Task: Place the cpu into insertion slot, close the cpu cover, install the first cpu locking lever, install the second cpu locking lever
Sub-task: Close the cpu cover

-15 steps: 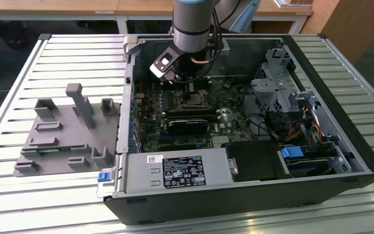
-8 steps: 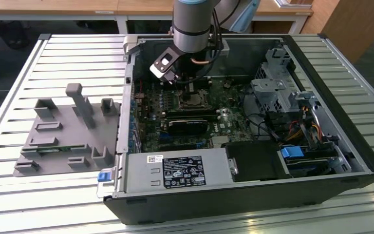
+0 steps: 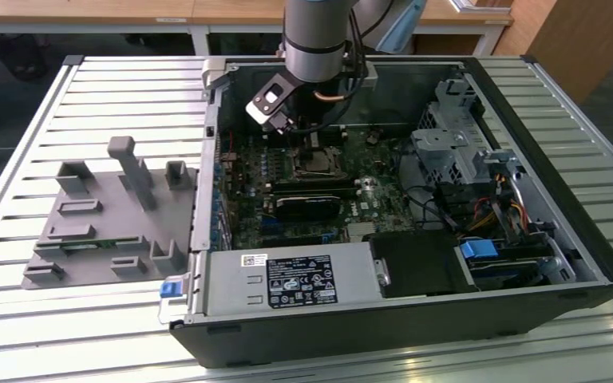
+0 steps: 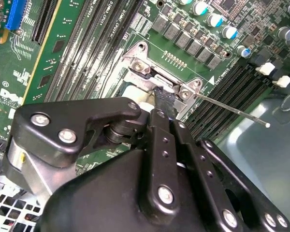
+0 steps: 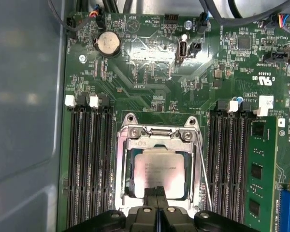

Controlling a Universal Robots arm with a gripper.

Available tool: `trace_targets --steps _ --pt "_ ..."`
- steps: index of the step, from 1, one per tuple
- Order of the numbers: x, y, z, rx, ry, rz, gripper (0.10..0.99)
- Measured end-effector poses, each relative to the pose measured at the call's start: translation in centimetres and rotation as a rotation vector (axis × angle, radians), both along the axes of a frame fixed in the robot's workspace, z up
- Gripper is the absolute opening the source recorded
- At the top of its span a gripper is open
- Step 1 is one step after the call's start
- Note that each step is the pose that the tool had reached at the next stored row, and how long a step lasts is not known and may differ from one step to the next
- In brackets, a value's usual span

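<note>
While the cpu [image 5: 159,170] lay flat in the slot [image 5: 119,183], its pale metal face showed through the cut-out of the cover [image 5: 157,144], which lay down over it as a silvery frame. The gripper [image 5: 159,189] stood at one edge of the cover, its two black fingers [image 5: 153,192] pressed together with nothing visible between them; in the second wrist view the gripper [image 4: 164,99] tip touched the metal at the socket's edge. A thin lever [image 5: 203,169] ran along one side of the slot; in the second wrist view the lever [image 4: 232,110] reached out from a socket corner across the neighbouring memory slots [image 4: 227,92]. Green board [image 5: 150,92] surrounded the slot, with further memory slots [image 5: 89,159] on either side. In the exterior view the arm [image 3: 318,40] came down into the open case [image 3: 338,339], the gripper [image 3: 306,142] just above the slot [image 3: 312,163]. The case rested on a slatted table [image 3: 93,88], with a grey fixture [image 3: 104,215] beside it at the exterior view's left.
</note>
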State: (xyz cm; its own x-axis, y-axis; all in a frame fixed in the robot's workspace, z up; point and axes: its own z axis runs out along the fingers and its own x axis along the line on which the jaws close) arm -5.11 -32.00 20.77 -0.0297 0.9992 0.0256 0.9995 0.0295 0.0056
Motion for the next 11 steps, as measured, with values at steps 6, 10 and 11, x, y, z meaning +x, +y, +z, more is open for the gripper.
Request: trace_targets --steps 6,10,11 --pt "0.7 0.0 -0.02 0.0 0.0005 0.0 0.106" --pt "1.02 0.0 -0.03 0.0 0.0005 0.0 0.106" --pt "1.08 0.0 -0.03 0.0 0.0005 0.0 0.106"
